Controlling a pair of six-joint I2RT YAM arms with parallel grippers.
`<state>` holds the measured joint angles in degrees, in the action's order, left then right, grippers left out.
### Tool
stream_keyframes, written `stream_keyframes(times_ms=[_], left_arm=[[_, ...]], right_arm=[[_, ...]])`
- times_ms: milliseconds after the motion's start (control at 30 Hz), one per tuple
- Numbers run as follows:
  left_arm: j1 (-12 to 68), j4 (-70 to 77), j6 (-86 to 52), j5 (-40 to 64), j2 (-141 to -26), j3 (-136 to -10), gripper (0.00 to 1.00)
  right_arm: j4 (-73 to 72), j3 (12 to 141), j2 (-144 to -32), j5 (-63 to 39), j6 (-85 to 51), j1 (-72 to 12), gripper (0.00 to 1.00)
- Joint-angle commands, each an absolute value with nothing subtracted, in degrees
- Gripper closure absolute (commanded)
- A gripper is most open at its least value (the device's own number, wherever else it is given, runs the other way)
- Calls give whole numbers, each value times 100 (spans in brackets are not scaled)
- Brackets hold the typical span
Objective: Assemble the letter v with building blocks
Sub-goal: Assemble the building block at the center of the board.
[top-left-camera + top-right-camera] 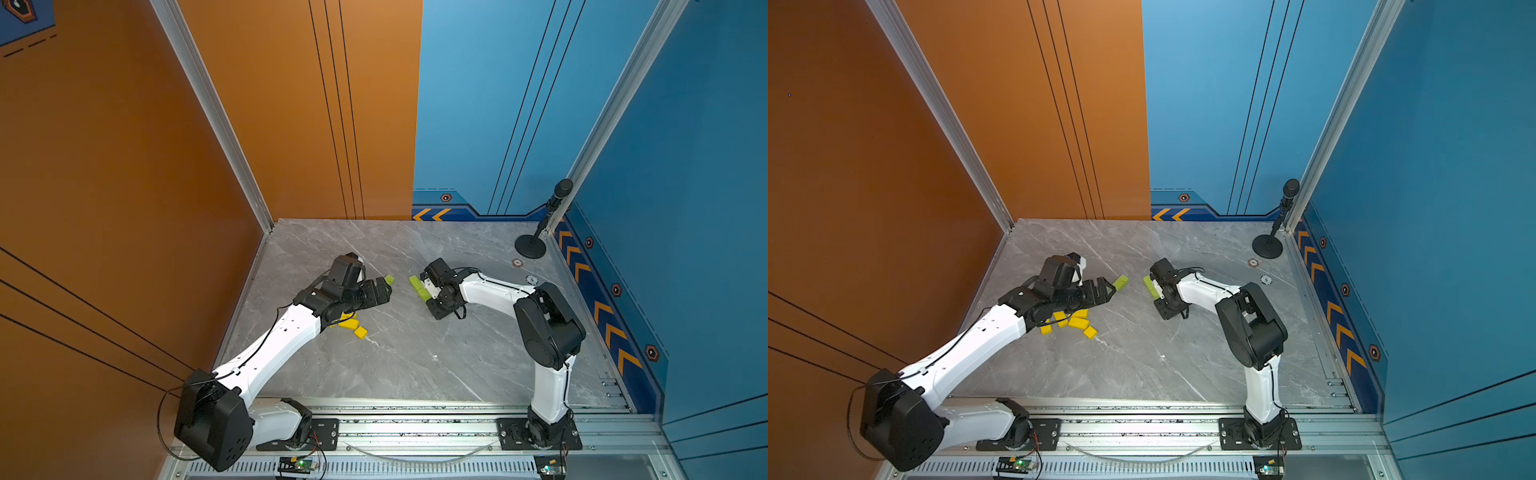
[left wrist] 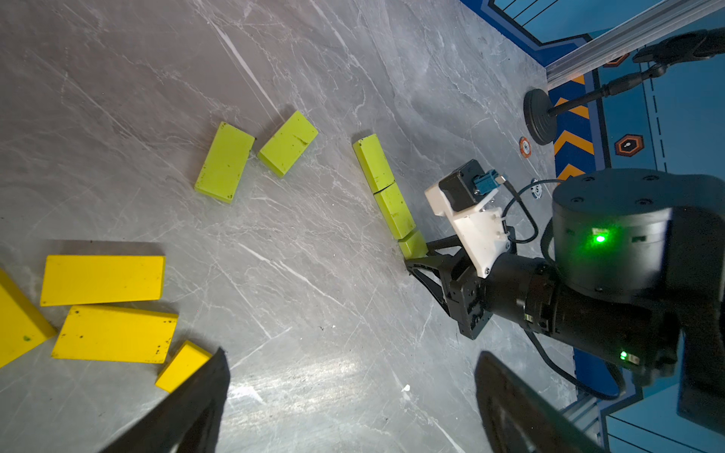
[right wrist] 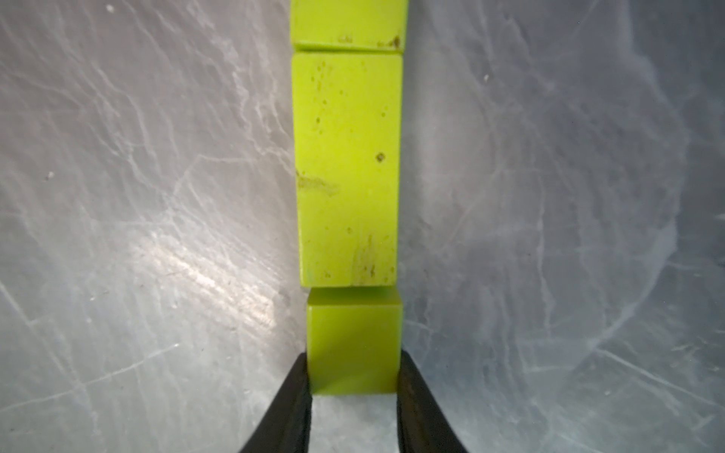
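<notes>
Now, grey marbled desk (image 1: 415, 365), orange wall (image 1: 291, 104) and blue wall (image 1: 478, 104) beyond the hands; right hand (image 3: 354, 364) pinches a green cube (image 3: 355, 337), left hand (image 2: 353, 380) gapes wide beside yellow blocks (image 2: 102, 280).

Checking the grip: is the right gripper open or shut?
Shut: the right gripper clamps the small green cube, jaws flat against both its sides.

no legible text or numbers; only orange chevrons (image 1: 435, 215) on the blue wall band (image 1: 459, 210)
</notes>
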<state>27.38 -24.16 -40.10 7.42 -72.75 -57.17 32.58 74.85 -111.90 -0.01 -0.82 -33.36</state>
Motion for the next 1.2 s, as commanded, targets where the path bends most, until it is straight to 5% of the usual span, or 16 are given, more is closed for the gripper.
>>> stream_keyframes(times_ms=[0,1167], left_arm=[[2687,-2426,-3927,674,-7173,-5630,2],[2688,-2423,-3951,695,-7215,-5629,2]], right_arm=[[3516,7491,-11365,57,0,-3329,65],[3542,7515,-11339,122,55,-3407,65]])
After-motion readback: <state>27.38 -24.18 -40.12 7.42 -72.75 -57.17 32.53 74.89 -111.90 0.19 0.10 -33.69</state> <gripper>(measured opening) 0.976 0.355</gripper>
